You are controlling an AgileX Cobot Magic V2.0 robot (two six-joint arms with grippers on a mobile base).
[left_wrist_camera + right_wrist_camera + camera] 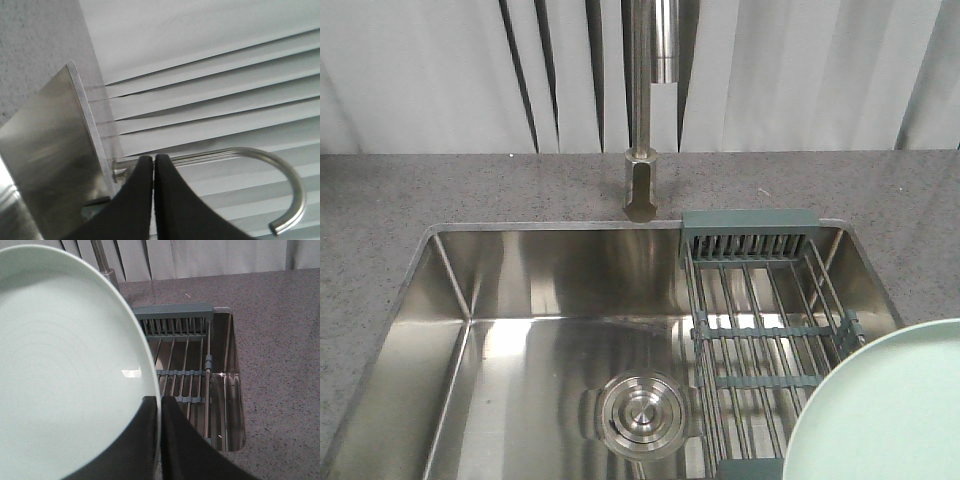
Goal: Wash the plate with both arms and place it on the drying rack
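Right jaws: closed narrow on the rim of the plate (65,370), the edge running into the slit between the two black fingers (190,450). One finger lies against the plate's face, the other on its far side. In the right wrist view the plate fills the whole left half, face toward the camera, a small glare spot near the rim. Beyond its edge lies the drying rack (182,352), set in the right end of the sink (235,405), with speckled grey tabletop (280,340) on the right. The front view gives what that view cannot: the plate (890,410) sits at the lower right corner, over the near right part of the drying rack (760,320), hiding some bars. Whether it touches them I cannot tell. That view also shows the round steel drain (642,412) in the basin floor and the tap (642,110) behind the sink (520,270); none of my jaws appear there. Left jaws: tips pressed nearly together, holding nothing. Only the left wrist view shows them, with the tap's curved spout (295,190) behind, against pale blinds (210,60).
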